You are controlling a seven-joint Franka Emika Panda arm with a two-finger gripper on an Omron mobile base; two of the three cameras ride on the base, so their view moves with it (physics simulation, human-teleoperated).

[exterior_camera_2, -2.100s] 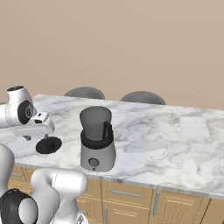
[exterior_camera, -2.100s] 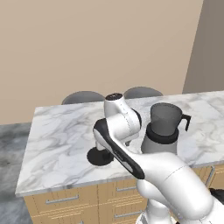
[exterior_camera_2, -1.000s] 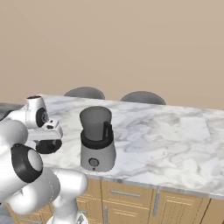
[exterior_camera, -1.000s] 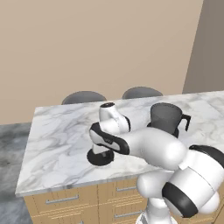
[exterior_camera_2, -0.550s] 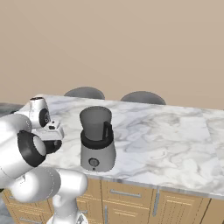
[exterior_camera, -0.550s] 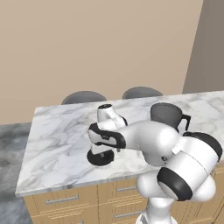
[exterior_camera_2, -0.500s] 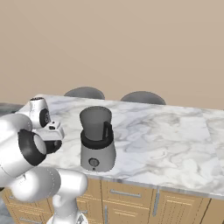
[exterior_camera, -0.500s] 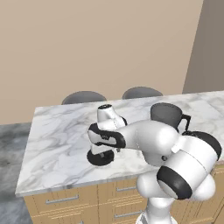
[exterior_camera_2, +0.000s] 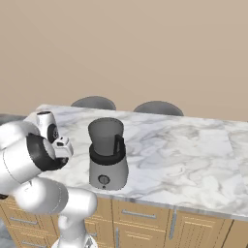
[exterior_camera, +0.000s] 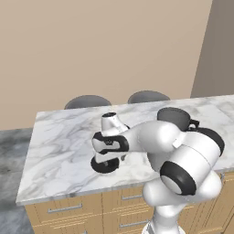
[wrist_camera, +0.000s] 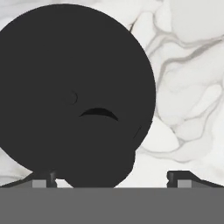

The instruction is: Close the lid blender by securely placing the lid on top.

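I'm hovering my jaws (wrist_camera: 111,177) spread wide over the flat round black lid (wrist_camera: 74,94), lying on the white marble table (exterior_camera: 59,141), tall grey blender (exterior_camera_2: 107,153) standing apart.

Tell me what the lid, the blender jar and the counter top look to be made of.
The lid: matte black, likely plastic; uniform dark with no shine. The blender jar: dark grey, smooth, probably tinted plastic, though its opaque look leaves that open. The counter top: polished white marble or a look-alike, judging by the grey veining.
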